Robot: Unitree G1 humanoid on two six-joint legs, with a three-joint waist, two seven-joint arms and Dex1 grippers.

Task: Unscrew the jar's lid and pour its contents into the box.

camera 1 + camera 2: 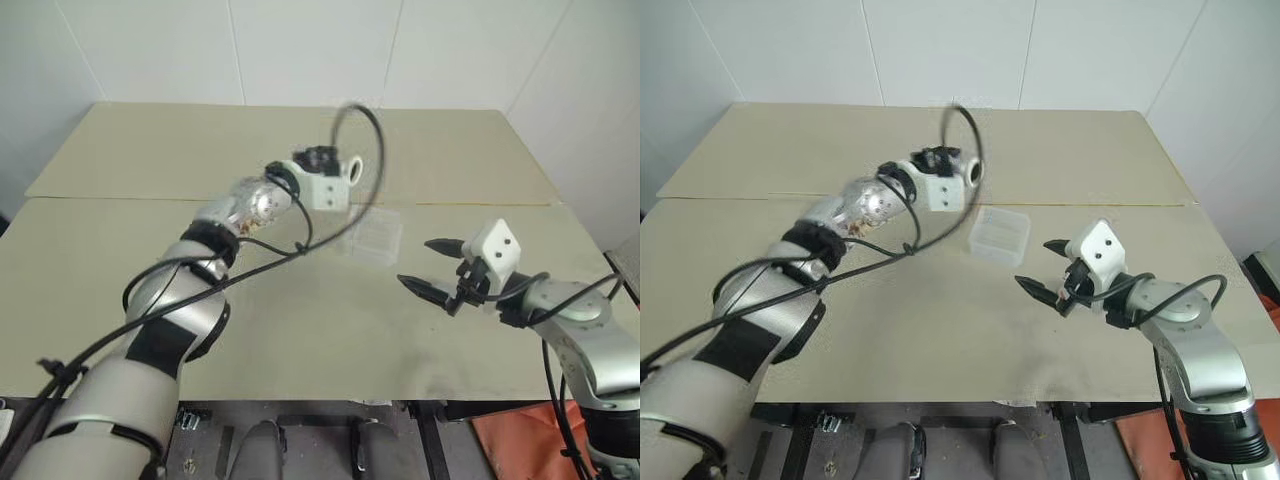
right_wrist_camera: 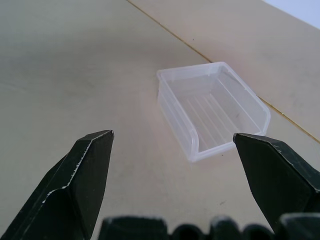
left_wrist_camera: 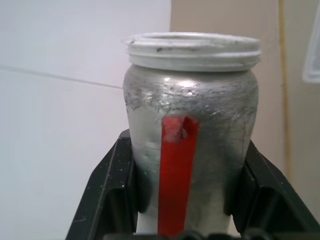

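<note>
L gripper (image 3: 182, 200) is clamped on the jar (image 3: 190, 135), lid off, open threaded mouth bare, red label stripe facing the wrist cam; it's held up above the table (image 1: 300, 330) just beside the box (image 1: 1000, 236), w/ the arm's black cable (image 1: 365, 150) looping over that spot. R gripper (image 1: 432, 268) hangs empty w/ fingers wide apart, near the box on its other side, nothing between them. Box sits upright on the table near the seam (image 1: 480, 203) between the two boards.
</note>
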